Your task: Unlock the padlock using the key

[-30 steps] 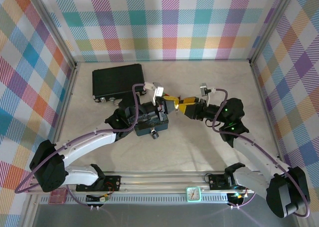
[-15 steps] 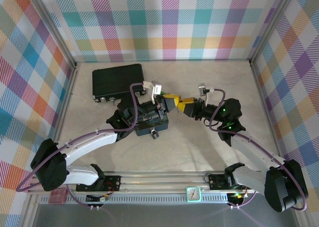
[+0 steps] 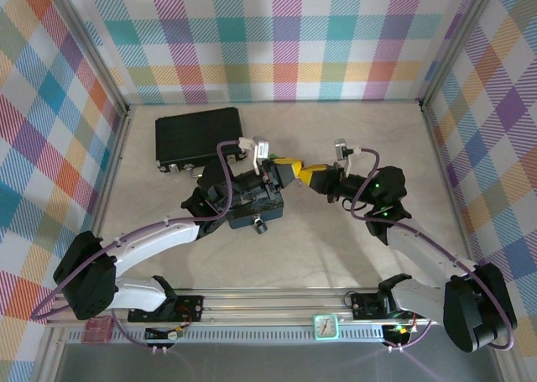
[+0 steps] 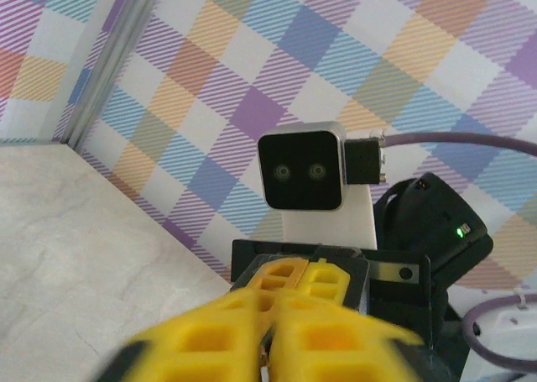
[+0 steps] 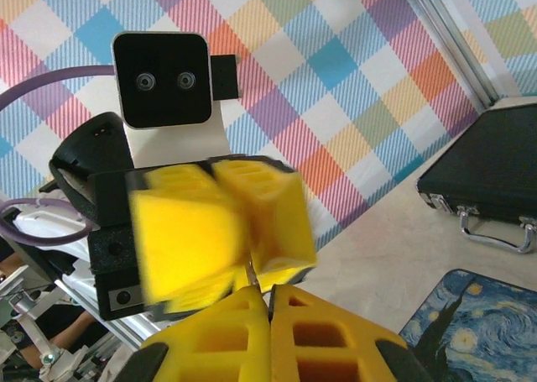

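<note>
Two arm bases at the bottom edge of the top view, both reaching up toward mid-frame. Just above them, left of centre: the padlock (image 3: 260,225), small and silvery-dark, at the near edge of the blue swirl-painted box (image 3: 242,219), apart from both grippers. Shackle too small to judge.

Higher, over the box's upper right corner: the left gripper (image 3: 291,171) and the right gripper (image 3: 305,175), yellow fingertips meeting nose to nose. Right one pressed shut to a hairline seam, left one slightly open in the wrist views.

At the meeting point, lower centre of the right wrist view: a thin tan sliver, probably the key (image 5: 250,273), bridging one set of fingertips to the other. Too small and blurred for naming the holder.

Compared with a second ago: pair hardly moved in the top view, tips already meeting then.

Reads as a hand-over or re-grip of the key in mid-air, not an insertion. Well short of the keyhole. Likely next: a firm hold by one gripper, release by the other, then down to the padlock. Some risk of dropping so thin a sliver in the swap.

Farthest back, upper left: the black case (image 3: 197,135), flat on the table (image 3: 352,138), out of play.
</note>
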`<act>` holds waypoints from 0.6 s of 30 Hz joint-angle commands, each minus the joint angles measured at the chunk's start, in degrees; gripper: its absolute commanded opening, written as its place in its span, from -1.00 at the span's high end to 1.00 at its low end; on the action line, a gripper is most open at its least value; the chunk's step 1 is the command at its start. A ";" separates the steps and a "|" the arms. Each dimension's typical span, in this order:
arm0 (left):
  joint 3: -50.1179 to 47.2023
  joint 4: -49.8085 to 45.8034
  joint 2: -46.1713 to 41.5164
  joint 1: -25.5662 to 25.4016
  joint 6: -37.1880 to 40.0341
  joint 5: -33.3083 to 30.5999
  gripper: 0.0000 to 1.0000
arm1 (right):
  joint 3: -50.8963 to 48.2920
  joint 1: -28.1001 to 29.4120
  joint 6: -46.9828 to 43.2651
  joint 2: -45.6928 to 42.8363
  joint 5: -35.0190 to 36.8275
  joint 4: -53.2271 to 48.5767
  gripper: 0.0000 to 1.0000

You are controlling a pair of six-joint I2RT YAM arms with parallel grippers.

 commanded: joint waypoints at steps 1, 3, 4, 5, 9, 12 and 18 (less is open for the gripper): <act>-2.48 0.41 -3.70 1.39 -2.10 -5.59 -0.44 | 0.59 0.31 -6.01 -2.23 1.12 -7.20 1.00; -4.36 -3.35 -7.67 3.64 -2.98 -9.18 -0.86 | 1.55 0.31 -10.64 -3.91 1.78 -15.58 1.00; -4.78 -6.64 -9.53 4.58 -3.14 -10.87 -0.95 | 1.83 0.35 -12.31 -4.60 2.10 -18.35 1.00; -5.27 -10.20 -11.49 5.81 -2.92 -11.85 -0.98 | 2.13 0.32 -14.06 -5.19 2.60 -21.46 1.00; -5.61 -27.28 -16.98 8.22 -2.52 -15.64 -0.96 | 3.74 0.31 -19.53 -5.72 4.30 -31.81 1.00; -7.62 -35.01 -18.88 8.23 -4.59 -16.08 -0.92 | 5.39 0.31 -23.86 -4.43 9.44 -41.66 1.00; -12.31 -45.27 -19.00 5.44 -11.84 -20.16 -0.79 | 6.05 0.39 -25.80 -0.26 16.06 -50.15 1.00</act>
